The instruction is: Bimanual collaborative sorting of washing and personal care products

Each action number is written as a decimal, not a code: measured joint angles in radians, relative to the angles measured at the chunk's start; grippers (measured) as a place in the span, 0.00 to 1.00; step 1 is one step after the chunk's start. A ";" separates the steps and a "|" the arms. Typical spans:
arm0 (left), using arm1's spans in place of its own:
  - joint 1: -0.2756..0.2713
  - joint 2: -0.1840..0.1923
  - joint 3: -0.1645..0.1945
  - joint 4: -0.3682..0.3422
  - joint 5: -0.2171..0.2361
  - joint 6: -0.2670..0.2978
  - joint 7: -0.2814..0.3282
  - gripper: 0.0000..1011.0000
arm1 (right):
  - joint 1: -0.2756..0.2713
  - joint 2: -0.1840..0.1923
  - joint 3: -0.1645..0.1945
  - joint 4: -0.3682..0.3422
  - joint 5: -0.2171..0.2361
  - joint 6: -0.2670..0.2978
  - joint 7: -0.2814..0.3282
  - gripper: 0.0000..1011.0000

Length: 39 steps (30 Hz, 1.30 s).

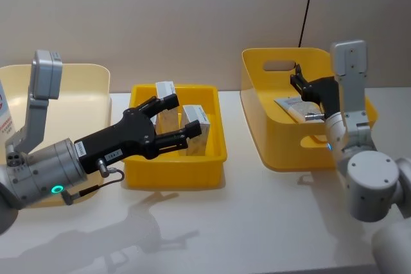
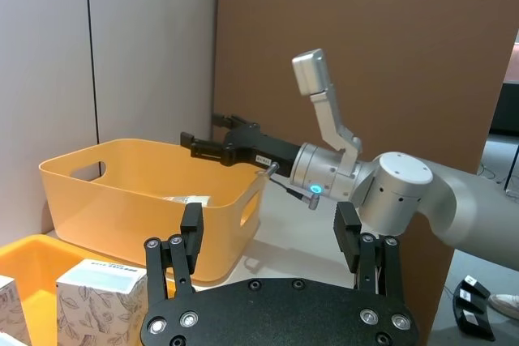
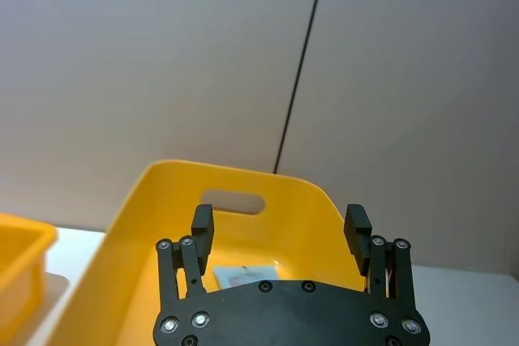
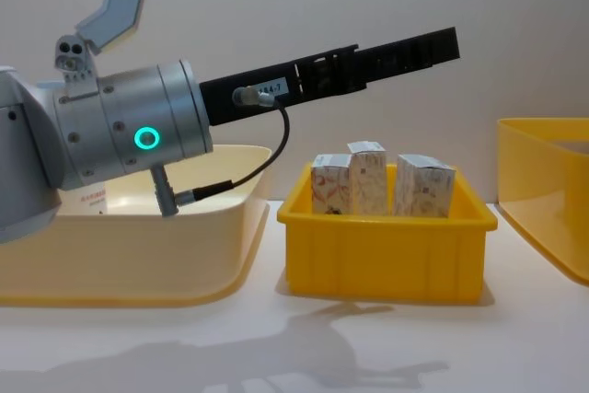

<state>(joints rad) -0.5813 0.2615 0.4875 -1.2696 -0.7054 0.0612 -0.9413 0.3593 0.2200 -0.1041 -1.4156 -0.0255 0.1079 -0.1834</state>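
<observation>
Three white cartons [image 1: 194,120] [image 4: 368,177] with orange-red squiggles stand upright in the small yellow bin [image 1: 173,168] at the table's middle. My left gripper [image 1: 182,115] [image 2: 269,228] [image 4: 433,48] hovers open just above them, nothing between its fingers. Cartons sit at the lower left in the left wrist view. My right gripper [image 1: 297,80] [image 3: 280,224] is open and empty over the large yellow bin [image 1: 263,126] [image 3: 243,184] on the right. A pale flat product [image 1: 297,107] [image 2: 186,199] lies on that bin's floor.
A wide pale-yellow bin [image 1: 90,78] [image 4: 138,255] sits at the left, behind my left arm, with a red-printed item [image 1: 3,117] at its edge. The large right bin [image 4: 543,190] stands close to the small one. Bare white table lies in front.
</observation>
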 joint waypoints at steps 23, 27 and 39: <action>0.009 0.003 0.000 -0.009 0.014 0.000 0.026 0.99 | -0.113 0.044 0.025 -0.148 0.116 -0.087 0.179 0.99; 0.023 0.008 -0.002 -0.024 0.033 -0.002 0.063 0.99 | -0.133 0.050 0.014 -0.164 0.132 -0.086 0.185 0.99; 0.082 0.029 -0.008 -0.085 0.120 -0.011 0.221 0.99 | -0.236 0.079 -0.045 -0.243 0.208 -0.081 0.213 0.99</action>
<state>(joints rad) -0.4995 0.2901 0.4799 -1.3545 -0.5856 0.0504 -0.7206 0.1237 0.2991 -0.1491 -1.6590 0.1829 0.0268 0.0298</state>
